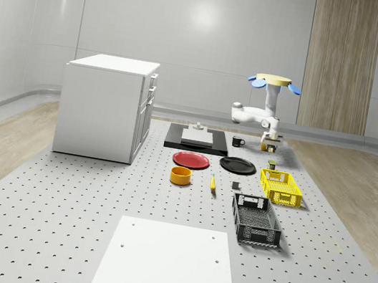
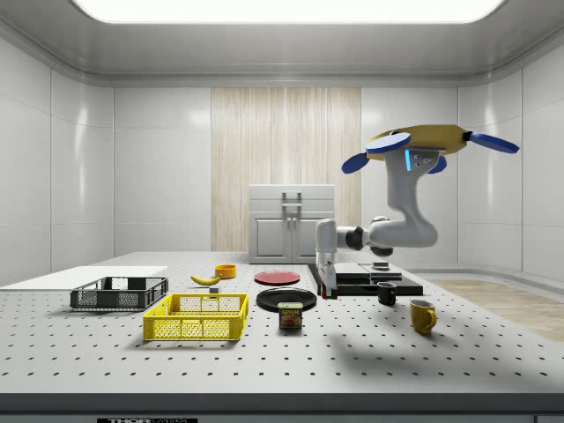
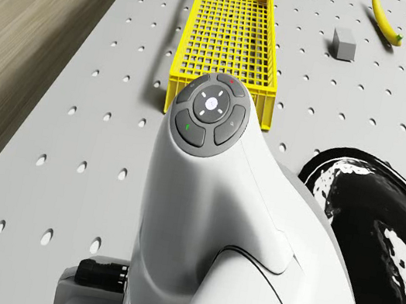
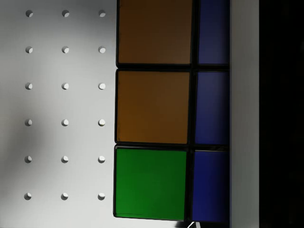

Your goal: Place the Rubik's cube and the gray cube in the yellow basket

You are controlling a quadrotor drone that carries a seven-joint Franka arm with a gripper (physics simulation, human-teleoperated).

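- Two baskets are seen on the table: a black basket [image 1: 236,209] nearest, with the yellow basket [image 1: 266,186] just beyond it.
- The gray cube [image 1: 235,185] is set on the table beside the yellow basket, apart from it.
- Farther back, the gripper [image 1: 270,144] is raised well above the table, with the Rubik's cube [image 4: 152,114] in its fingers.
- The drone [image 1: 275,81] is seen hovering above that spot.

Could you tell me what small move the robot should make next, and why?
Probably a short move toward the yellow basket with the lifted cube. The Rubik's cube sits right against the wrist camera, so the gripper, well above the table, seems to be holding it. The drone hovers above, just past the yellow basket, where the cube must go.
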